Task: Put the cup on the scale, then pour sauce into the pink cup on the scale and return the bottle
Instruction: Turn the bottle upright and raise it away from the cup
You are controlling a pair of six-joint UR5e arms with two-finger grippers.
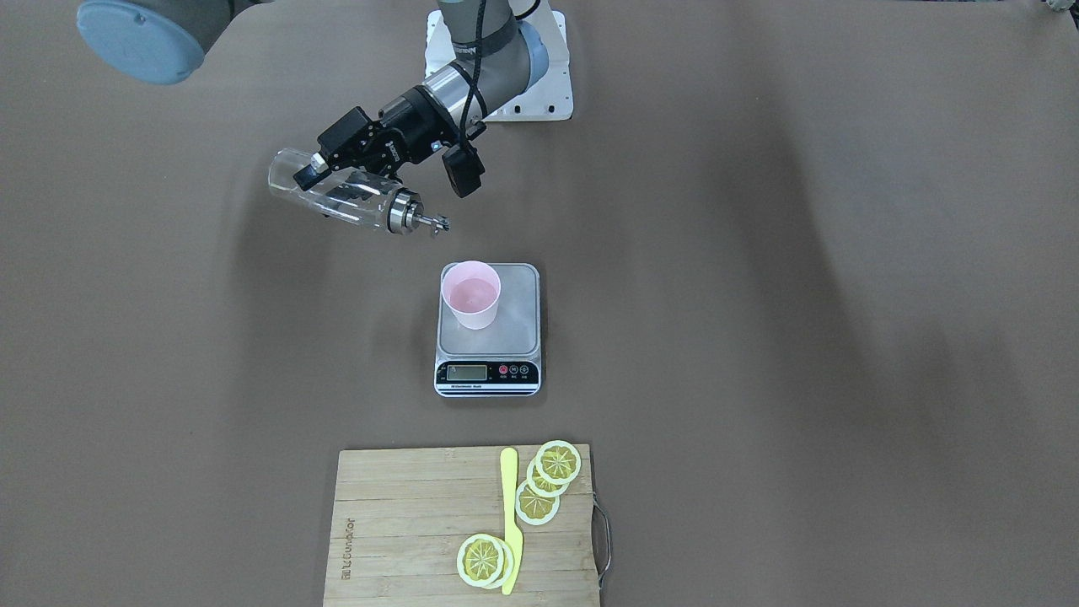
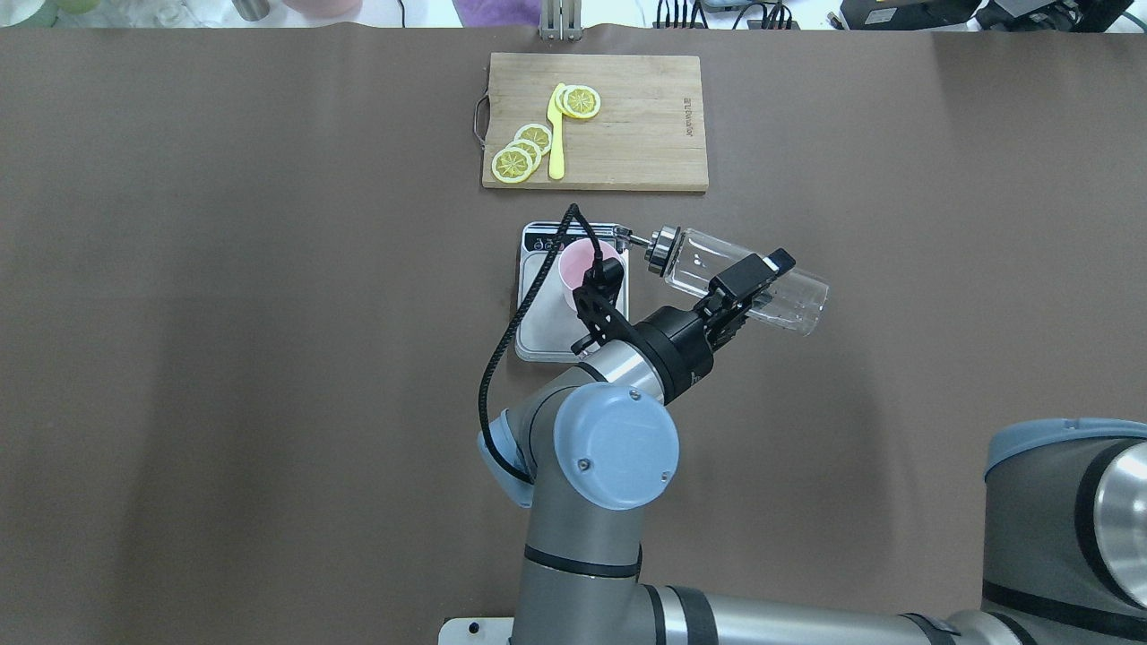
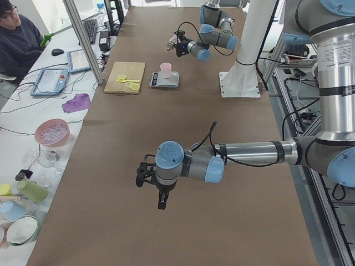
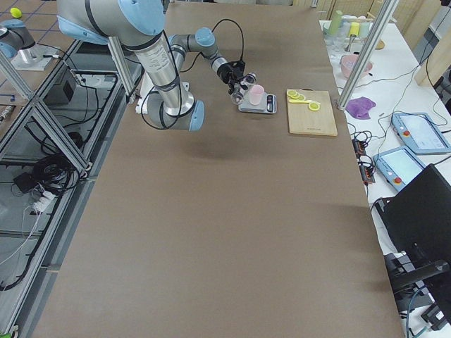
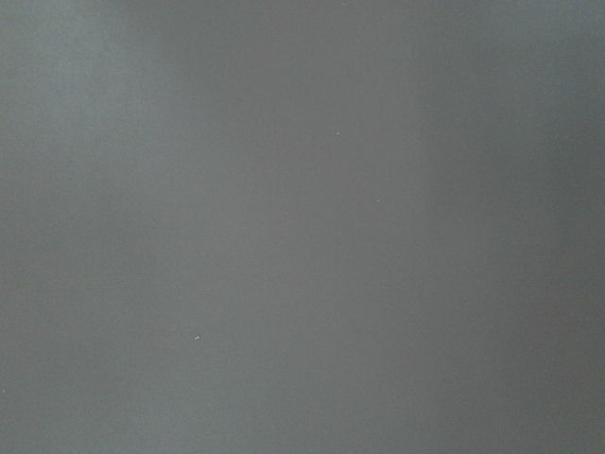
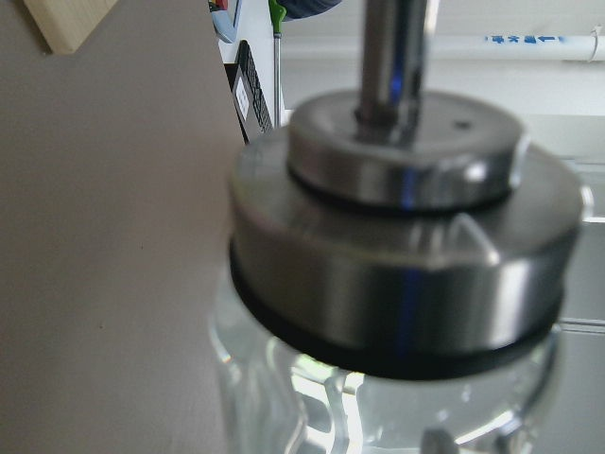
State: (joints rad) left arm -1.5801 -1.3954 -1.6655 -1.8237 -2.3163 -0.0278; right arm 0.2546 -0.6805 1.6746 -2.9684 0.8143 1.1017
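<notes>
Scale lettering, apparently too small

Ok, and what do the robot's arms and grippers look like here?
Both arms are silver-grey tubes with pale blue round joint caps. The right arm carries a black wrist section, a black right gripper and a looping black cable. The left arm looks the same, with a black left gripper.
</notes>
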